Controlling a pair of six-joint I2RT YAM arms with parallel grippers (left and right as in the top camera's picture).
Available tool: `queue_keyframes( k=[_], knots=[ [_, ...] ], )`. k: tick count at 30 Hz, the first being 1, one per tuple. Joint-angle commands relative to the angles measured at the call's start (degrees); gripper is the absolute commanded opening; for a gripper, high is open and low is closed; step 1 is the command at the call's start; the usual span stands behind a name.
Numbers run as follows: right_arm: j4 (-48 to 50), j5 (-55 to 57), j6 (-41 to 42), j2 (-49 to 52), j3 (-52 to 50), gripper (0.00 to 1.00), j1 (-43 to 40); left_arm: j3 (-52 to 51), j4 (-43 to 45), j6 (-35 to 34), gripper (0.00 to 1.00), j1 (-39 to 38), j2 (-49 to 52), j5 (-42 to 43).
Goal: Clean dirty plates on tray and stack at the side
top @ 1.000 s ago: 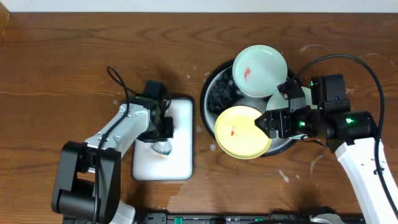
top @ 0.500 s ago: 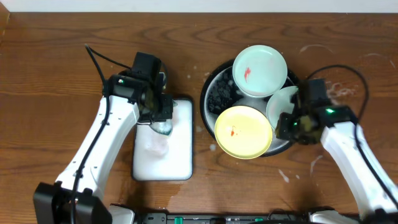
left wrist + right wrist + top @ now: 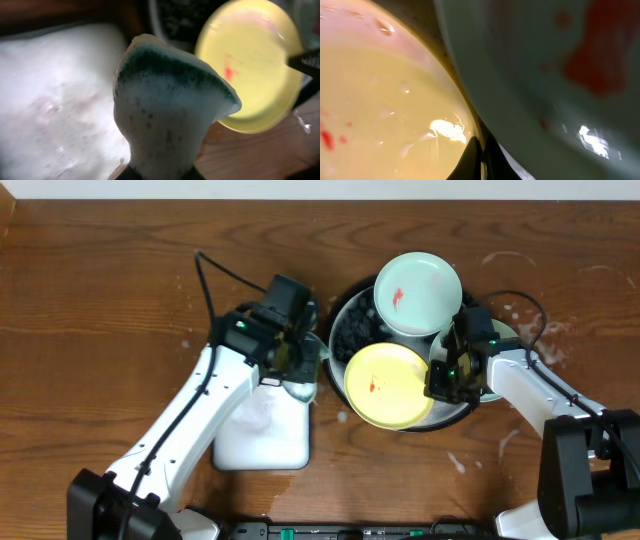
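Wooden table [image 3: 100, 280]: left jaws tight around soapy sponge [image 3: 165, 100], right jaws closed on yellow plate [image 3: 390, 395] rim.

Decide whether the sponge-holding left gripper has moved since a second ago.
Yes. The left gripper moved rightward, from over the white rectangular tray toward the large round black basin.

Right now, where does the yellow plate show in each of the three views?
Overhead: yellow plate centre right, on the near side of the black basin.
Left wrist: the plate upper right, behind the soapy sponge.
Right wrist: the plate fills the left half, beside a mint plate.
Shared landmark: the red smear on its face.
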Motion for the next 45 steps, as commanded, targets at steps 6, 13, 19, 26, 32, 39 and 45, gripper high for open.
queue_keyframes(
  k=[6,13,19,26,32,39,45],
  knots=[
    [5.5,5.6,4.4,0.8,-0.2,0.01,0.8,0.7,4.4,-4.0,0.08,-2.3,1.4,0.8],
    [5.2,6.0,3.4,0.8,-0.2,0.01,2.1,0.7,12.0,-7.0,0.08,-6.1,7.6,5.2],
    [5.2,6.4,3.0,0.8,-0.2,0.01,3.3,0.7,22.2,-11.5,0.09,-10.8,18.3,10.7],
    [5.2,6.4,3.0,0.8,-0.2,0.01,3.4,0.7,29.2,-18.6,0.1,-11.9,28.9,11.7],
    [4.8,6.4,2.8,0.8,-0.2,0.01,3.4,0.9,26.5,-19.0,0.08,-10.4,32.9,5.9],
    [4.3,7.9,1.7,0.8,-0.2,0.01,3.4,7.8,12.8,-19.3,0.08,-5.7,30.6,-11.7],
    [3.7,8.6,-1.0,0.8,-0.2,0.01,3.4,9.5,15.5,-16.8,0.08,-6.8,30.7,-13.0]
  ],
)
